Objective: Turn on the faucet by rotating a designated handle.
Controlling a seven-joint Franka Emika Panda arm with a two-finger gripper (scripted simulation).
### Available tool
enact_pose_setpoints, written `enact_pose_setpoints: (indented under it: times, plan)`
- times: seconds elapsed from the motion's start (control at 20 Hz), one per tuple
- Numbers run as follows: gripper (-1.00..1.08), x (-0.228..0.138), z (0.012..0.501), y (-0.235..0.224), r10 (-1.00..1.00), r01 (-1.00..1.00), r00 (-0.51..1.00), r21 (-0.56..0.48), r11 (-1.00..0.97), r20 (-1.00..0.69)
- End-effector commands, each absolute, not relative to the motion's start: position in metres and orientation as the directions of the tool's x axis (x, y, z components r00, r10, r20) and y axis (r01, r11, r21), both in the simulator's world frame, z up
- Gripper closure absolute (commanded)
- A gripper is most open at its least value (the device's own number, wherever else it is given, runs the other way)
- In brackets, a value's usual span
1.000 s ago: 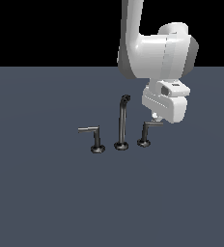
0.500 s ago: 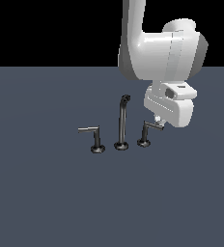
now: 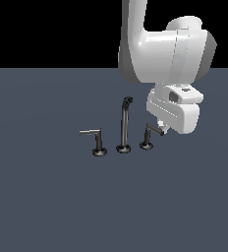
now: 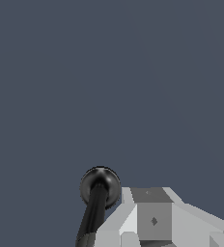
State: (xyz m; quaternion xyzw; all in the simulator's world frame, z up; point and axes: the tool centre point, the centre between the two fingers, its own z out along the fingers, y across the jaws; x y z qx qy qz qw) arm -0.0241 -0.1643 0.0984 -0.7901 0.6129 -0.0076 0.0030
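Note:
The faucet (image 3: 124,125) stands mid-floor: a tall hooked spout with an L-shaped handle on each side. The handle (image 3: 149,136) is the smaller one, on the exterior view's right, and its short lever points toward my hand. My gripper (image 3: 162,128) hangs under the white hand, its tip right at the lever's end. In the wrist view the handle's round base (image 4: 100,185) and dark lever lie beside my fingers (image 4: 152,221), which show as one block with no gap. Nothing is held.
The larger handle (image 3: 96,141) stands on the exterior view's left of the spout, its longer lever pointing left. The dark grey floor (image 3: 47,197) runs flat all around the faucet.
My hand has shifted slightly toward the exterior view's right and a little lower, staying at the small handle's lever. The spout and larger handle have not moved.

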Motion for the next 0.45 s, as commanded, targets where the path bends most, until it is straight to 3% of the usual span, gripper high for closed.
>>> enact_pose_setpoints:
  times: [0.0,0.4]
  plan:
    - [1.08,-0.034,0.098,-0.155,-0.968,-0.968,0.251,-0.006,-0.251,0.002]
    - [1.08,-0.055,0.098,-0.14,-0.969,-0.969,0.246,-0.001,-0.246,0.0]
